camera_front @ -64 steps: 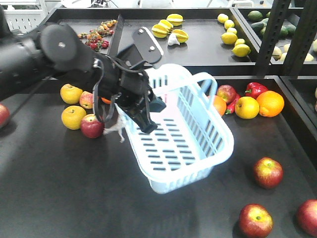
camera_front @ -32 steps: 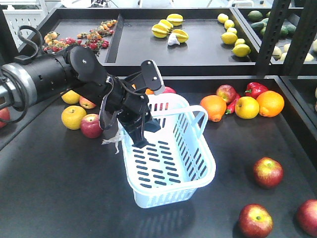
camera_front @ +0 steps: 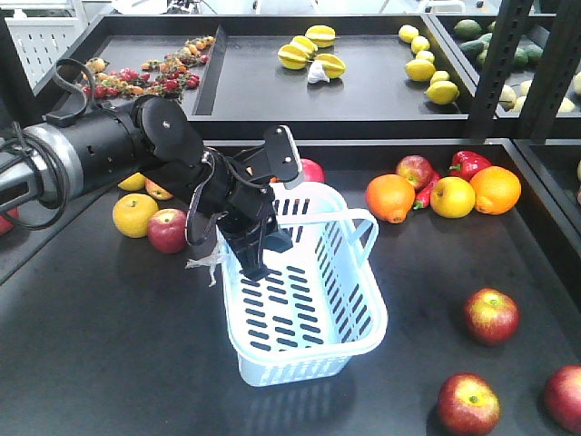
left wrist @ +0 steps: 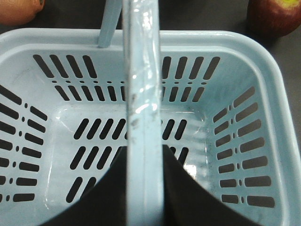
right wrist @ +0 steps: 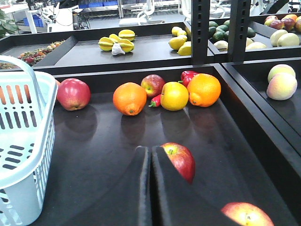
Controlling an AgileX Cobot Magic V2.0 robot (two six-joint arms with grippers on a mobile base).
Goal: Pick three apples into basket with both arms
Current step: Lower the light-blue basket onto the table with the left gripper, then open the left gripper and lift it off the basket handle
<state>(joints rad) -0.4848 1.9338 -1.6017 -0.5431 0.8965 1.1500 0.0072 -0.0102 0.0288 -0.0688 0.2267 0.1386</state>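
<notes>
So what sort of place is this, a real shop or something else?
Probably a mock grocery produce section, perhaps in a lab: black display trays of loose fruit, lemons and starfruit among it, plus a plastic shopping basket.

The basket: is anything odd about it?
Yes: a crumpled shred of clear plastic dangles off the side of the basket beside the left pincer, which grips a handle. Otherwise it looks sound and empty.
</notes>
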